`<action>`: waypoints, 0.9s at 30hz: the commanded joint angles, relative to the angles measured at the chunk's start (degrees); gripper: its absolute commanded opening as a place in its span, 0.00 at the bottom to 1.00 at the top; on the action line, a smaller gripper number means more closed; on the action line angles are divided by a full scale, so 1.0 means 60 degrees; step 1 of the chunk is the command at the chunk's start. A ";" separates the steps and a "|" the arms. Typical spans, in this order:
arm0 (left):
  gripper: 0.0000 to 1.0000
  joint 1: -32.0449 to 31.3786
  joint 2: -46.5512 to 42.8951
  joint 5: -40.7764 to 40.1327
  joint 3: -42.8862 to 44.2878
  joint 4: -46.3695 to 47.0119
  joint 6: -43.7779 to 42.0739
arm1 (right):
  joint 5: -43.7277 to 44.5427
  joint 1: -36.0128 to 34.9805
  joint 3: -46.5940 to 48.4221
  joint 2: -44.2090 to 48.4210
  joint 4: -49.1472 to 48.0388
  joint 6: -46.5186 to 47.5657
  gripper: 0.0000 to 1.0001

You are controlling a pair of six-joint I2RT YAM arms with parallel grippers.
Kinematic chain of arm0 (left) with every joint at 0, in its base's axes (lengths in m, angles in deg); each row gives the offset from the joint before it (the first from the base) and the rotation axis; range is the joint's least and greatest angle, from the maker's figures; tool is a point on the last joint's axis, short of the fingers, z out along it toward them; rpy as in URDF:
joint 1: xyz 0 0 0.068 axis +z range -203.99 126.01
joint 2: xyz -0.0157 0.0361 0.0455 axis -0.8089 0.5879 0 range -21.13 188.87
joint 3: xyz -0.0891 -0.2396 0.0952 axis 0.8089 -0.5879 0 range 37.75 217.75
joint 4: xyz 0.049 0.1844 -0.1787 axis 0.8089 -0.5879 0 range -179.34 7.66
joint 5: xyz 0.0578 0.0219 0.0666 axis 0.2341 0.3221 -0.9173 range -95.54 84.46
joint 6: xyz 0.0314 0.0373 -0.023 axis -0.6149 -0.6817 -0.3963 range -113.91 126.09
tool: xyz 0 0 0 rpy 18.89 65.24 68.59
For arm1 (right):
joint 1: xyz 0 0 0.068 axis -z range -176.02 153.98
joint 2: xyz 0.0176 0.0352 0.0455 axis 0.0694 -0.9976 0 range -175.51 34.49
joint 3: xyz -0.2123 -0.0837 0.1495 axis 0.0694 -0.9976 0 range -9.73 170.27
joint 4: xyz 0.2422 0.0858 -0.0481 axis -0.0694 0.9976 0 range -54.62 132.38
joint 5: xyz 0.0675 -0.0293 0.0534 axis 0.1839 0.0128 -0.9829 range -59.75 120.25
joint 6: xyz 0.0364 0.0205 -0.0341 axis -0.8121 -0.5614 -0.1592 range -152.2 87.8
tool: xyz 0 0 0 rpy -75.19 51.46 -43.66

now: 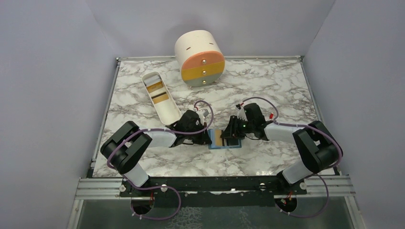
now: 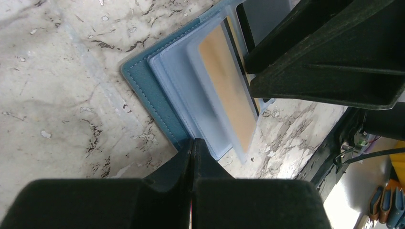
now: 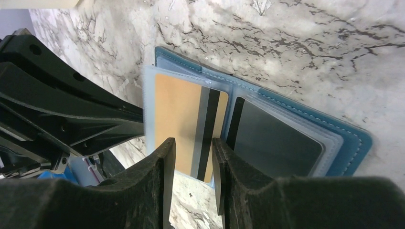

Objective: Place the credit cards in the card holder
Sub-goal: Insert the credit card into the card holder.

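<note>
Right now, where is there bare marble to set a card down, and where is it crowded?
Free: far right, between the cream cylinder with coloured drawers and the table edge; near strip, between the blue folding card holder and the black base rail. Crowded: centre, left claw and right claw over the holder.

A cream cylinder [image 1: 199, 57] lies on its side at upper centre, its round face showing orange, yellow and grey drawers, each with a small knob. Left of centre a long white tray [image 1: 168, 110] sits at an angle on the marble tabletop [image 1: 267, 86], between pale walls [image 1: 43, 71]
</note>
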 commanded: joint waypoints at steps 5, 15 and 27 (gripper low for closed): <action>0.00 -0.0153 0.0291 -0.0118 -0.0073 -0.0223 -0.0021 | -0.0167 -0.0259 0.0225 -0.0297 -0.0395 -0.0036 0.35; 0.07 -0.0153 -0.0331 -0.0698 0.0037 -0.0705 -0.0106 | 0.0866 -0.0294 0.0562 0.0841 0.1413 0.0873 0.35; 0.46 -0.0159 -0.1316 -0.1393 0.0189 -0.1052 0.0231 | 0.3600 -0.0293 0.1592 0.2454 0.4465 0.1692 0.40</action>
